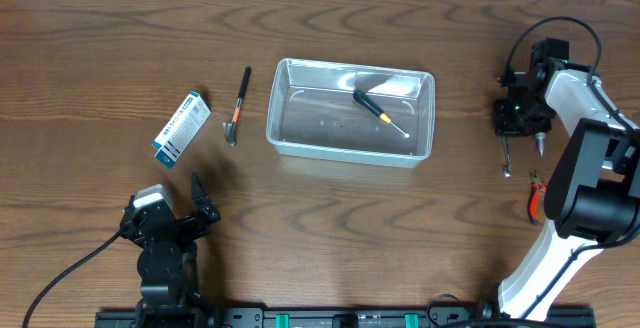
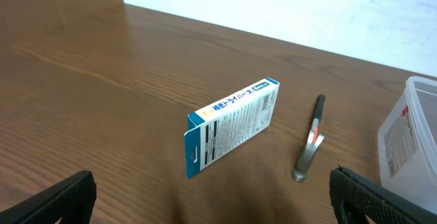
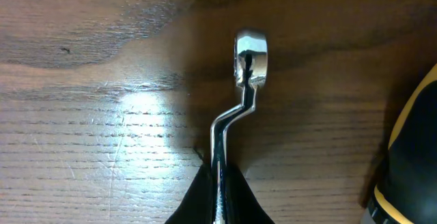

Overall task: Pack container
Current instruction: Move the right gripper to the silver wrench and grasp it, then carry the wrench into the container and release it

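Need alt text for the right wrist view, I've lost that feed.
The right gripper is shut on the shaft of a chrome wrench, its ring end toward the top of the frame, with the wooden table behind it. A black-and-yellow object shows at the right edge, partly cut off.

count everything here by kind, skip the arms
container: 1
cardboard box: 1
screwdriver, in the container: 1
black-handled tool beside the box: 1
wrench, in the right gripper: 1
red-handled item, partly under the right arm, kind unclear: 1
total: 6
black-and-yellow edge in the right wrist view: not identifiable, not counted
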Motion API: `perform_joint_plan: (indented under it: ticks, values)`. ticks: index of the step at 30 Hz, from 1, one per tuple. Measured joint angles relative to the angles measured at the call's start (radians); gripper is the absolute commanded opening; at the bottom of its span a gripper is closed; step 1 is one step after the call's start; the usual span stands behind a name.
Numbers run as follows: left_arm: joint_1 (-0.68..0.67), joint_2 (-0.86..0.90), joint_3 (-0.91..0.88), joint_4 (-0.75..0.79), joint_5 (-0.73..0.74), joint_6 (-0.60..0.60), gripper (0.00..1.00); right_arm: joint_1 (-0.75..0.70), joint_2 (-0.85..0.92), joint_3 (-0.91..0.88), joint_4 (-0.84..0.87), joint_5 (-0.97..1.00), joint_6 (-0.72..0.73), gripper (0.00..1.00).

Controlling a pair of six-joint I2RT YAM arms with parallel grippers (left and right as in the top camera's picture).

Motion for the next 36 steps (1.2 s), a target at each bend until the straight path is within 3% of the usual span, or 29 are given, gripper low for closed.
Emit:
perform_joint_plan:
  ticks: [13,23,36]
  values:
    - [0.000,0.000,0.000,0.000,0.000,0.000,0.98,0.049,-0.100,0.164,-0.114,-0.005,0.002,0.01]
    - [0.000,0.000,0.000,0.000,0.000,0.000,0.98,0.335,-0.319,0.322,-0.128,-0.024,-0.056,0.01]
    - [0.000,0.000,0.000,0.000,0.000,0.000,0.98,0.678,-0.349,0.323,-0.098,-0.032,-0.238,0.01]
